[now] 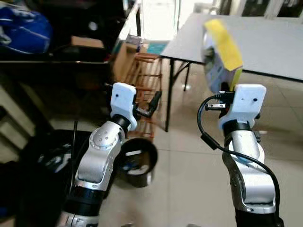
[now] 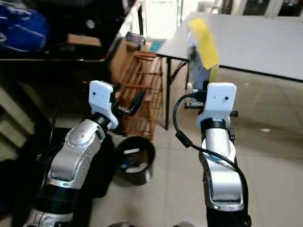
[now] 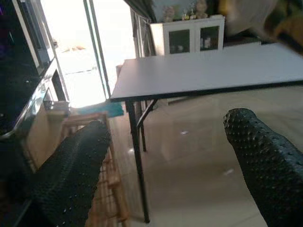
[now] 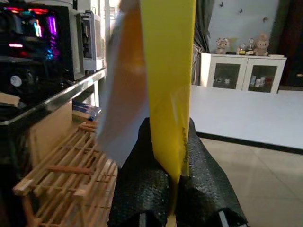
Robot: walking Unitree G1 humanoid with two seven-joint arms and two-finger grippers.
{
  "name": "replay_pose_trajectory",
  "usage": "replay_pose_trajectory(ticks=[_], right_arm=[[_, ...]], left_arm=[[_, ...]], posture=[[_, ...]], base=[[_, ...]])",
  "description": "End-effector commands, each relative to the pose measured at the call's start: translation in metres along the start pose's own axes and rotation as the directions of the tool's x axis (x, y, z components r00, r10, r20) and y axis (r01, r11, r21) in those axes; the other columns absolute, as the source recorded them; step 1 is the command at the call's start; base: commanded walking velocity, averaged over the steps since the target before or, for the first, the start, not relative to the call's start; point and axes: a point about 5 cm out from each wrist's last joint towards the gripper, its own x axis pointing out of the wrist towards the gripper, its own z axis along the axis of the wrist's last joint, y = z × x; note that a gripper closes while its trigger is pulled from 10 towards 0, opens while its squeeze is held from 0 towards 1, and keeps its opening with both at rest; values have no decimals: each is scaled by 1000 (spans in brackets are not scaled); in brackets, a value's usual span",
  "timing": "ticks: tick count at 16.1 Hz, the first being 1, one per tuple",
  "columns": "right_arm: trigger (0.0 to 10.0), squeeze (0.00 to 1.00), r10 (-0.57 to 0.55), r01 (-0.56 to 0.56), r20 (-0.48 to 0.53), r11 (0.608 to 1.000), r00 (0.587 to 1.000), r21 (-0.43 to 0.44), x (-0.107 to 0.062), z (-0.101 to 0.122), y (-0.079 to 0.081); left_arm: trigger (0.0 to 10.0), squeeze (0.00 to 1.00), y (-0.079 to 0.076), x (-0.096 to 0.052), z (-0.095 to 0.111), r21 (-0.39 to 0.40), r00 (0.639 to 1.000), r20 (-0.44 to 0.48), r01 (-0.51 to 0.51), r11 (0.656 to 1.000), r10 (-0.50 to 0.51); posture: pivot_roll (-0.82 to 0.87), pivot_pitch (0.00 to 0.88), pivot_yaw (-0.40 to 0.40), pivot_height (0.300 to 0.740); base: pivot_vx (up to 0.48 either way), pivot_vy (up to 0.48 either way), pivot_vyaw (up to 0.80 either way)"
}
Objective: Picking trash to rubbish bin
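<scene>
A Unitree G1 raises its right gripper (image 4: 174,177) above a tiled floor (image 1: 199,179), the two black fingers (image 4: 142,189) pressed together on the lower edge of a yellow-and-white box, which stands upright in the air in front of a grey rectangular table (image 1: 265,42). The left gripper (image 3: 165,175) hangs empty at chest height, fingers spread wide apart, far higher than a round black rubbish bin (image 1: 137,163) that already holds scraps. A slatted wooden rack (image 1: 144,80) stands behind the bin, beside the table's black leg.
</scene>
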Motion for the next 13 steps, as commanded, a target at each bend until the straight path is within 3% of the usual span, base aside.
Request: replay_pose_trajectory(ticks=[1, 8, 13], right_arm=[[10000, 0, -17, 17, 5, 1000, 1000, 2, -1, 0, -6], [10000, 0, -8, 8, -6, 1000, 1000, 4, -2, -2, -3], [10000, 0, -13, 13, -17, 1000, 1000, 5, -1, -5, -3]], left_arm=[[10000, 0, -7, 2, 2, 0, 1000, 4, 18, 1000, -18], [10000, 0, -7, 1, 2, 3, 999, 13, 45, 999, -45], [10000, 0, -11, 0, 2, 10, 998, 11, 67, 998, -67]], posture=[[-63, 79, 59, 740], [-58, 87, 61, 740], [-57, 89, 61, 740]], base=[[0, 386, 0], [0, 0, 0], [0, 0, 680]])
